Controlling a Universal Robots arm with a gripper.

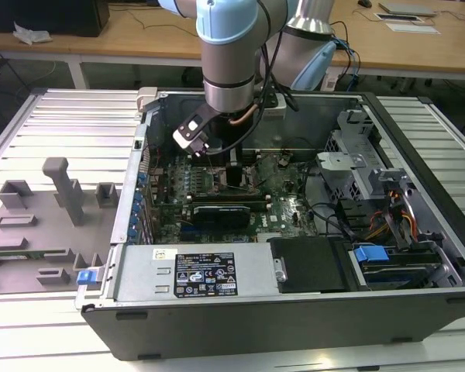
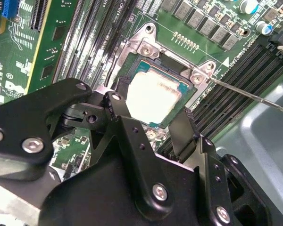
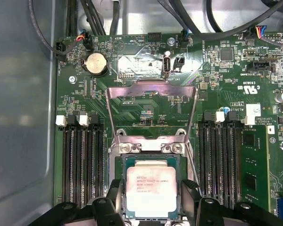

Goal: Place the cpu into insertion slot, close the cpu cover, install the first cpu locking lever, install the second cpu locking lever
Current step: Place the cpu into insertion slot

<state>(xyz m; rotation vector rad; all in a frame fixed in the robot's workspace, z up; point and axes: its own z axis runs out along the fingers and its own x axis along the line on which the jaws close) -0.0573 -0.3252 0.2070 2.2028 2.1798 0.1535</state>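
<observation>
straddling one cpu (image 3: 151,187), hand (image 3: 153,189) spread, one cpu cover (image 3: 151,89) open

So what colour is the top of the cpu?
The cpu is pale silver-beige, clearest in the first wrist view.

Matt metal cpu (image 3: 151,190), shiny silver metal cpu cover (image 3: 151,88), glossy green circuit board (image 3: 236,94)

A table (image 1: 62,116) of ribbed silver metal slats carries everything. An open computer case (image 1: 294,329) lies on its side directly on the slats, toward the exterior view's right, with its open side facing up. Just beside it, on the exterior view's left, a flat grey fixture tray (image 1: 31,242) rests on the table, with low grey blocks and one taller post (image 1: 64,188) standing up from it.
</observation>
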